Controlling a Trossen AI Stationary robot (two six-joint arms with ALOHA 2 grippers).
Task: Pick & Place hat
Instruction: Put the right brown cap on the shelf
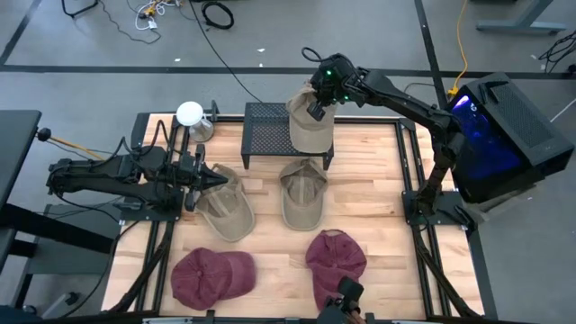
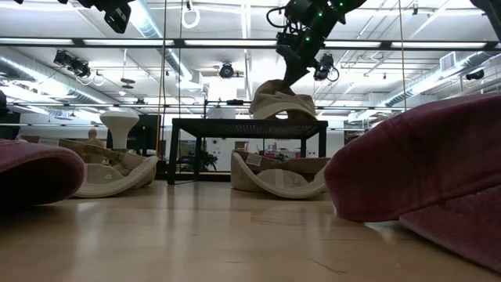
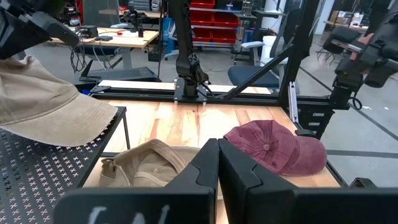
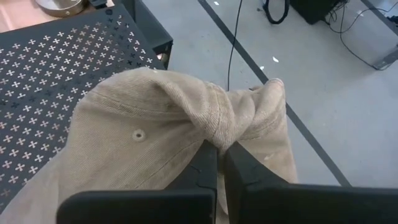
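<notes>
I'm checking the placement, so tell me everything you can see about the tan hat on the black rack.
The tan hat is a soft cotton-looking cap with a top button and stitched panels. It rests crown up on the black perforated rack at its right end, its brim pointing toward the rack's front edge. The right end effector is shut on a bunched fold of its crown, so the fabric puckers there. Nothing else touches it.

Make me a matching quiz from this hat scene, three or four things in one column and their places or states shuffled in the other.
Things:
1. right gripper
2. left gripper
3. rack
4. maroon hats

States:
A. shut, holding nothing, over the table's left side
B. on the table's near edge
C. shut on the tan hat
D. black and perforated, at the table's far edge

Pairs: 1-C, 2-A, 3-D, 4-B
</notes>
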